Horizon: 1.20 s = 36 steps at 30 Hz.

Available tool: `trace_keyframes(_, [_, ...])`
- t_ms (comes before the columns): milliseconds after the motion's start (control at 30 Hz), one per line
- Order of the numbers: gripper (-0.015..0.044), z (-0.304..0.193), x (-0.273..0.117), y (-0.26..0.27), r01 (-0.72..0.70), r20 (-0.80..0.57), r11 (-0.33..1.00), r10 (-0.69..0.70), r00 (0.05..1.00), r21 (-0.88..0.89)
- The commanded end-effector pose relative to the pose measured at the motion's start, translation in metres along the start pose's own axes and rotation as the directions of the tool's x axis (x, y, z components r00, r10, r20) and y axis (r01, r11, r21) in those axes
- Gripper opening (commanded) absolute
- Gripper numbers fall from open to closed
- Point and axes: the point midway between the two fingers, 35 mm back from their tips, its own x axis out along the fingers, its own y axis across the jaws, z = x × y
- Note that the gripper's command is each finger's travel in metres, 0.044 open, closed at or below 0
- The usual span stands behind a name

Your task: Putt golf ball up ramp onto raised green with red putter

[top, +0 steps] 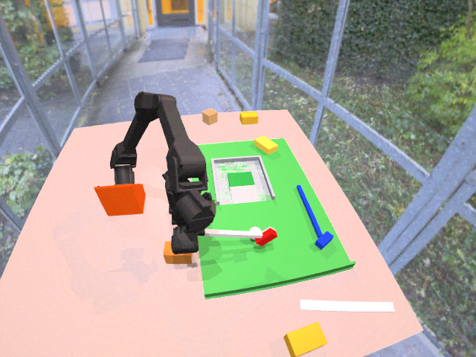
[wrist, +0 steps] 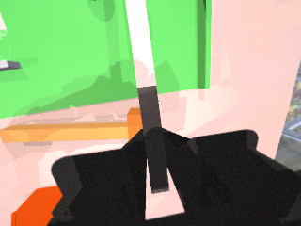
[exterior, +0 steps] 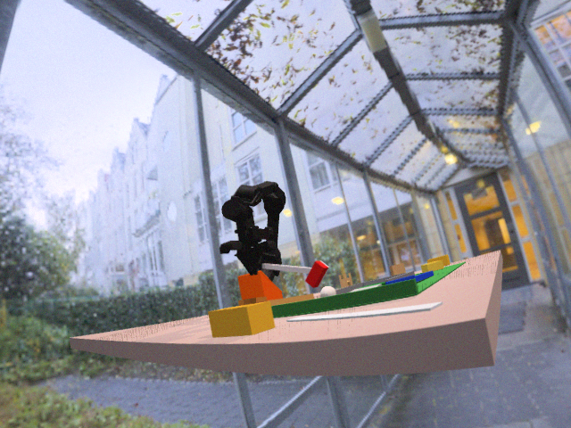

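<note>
Tool (top: 192, 233) grips the white-shafted red putter (top: 245, 233), its red head above the white golf ball (top: 254, 230) on the green mat (top: 268, 265) covering the pink counter (top: 96, 300) in a glazed walkway.

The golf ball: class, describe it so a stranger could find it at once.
Find the green mat on the pink table. Near its middle, below the raised green, a small white golf ball lies beside the red putter head. It is the only round thing there.

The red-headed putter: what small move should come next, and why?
Probably lower it: the hand grips the red-headed putter by its shaft, and the exterior view shows its head hanging above the small white golf ball, too high to strike it.
</note>
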Motion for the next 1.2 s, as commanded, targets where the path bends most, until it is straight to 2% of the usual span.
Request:
trace_keyframes(0, [0.0,0.0,0.014,0.002,-0.01,0.006,1.0,0.01,1.0,0.006])
trace_keyframes(733, [0.0,0.0,0.044,0.002,-0.011,0.007,1.0,0.011,1.0,0.005])
trace_keyframes(1167, [0.0,-0.001,0.042,-0.002,-0.007,-0.002,1.0,0.007,1.0,0.002])
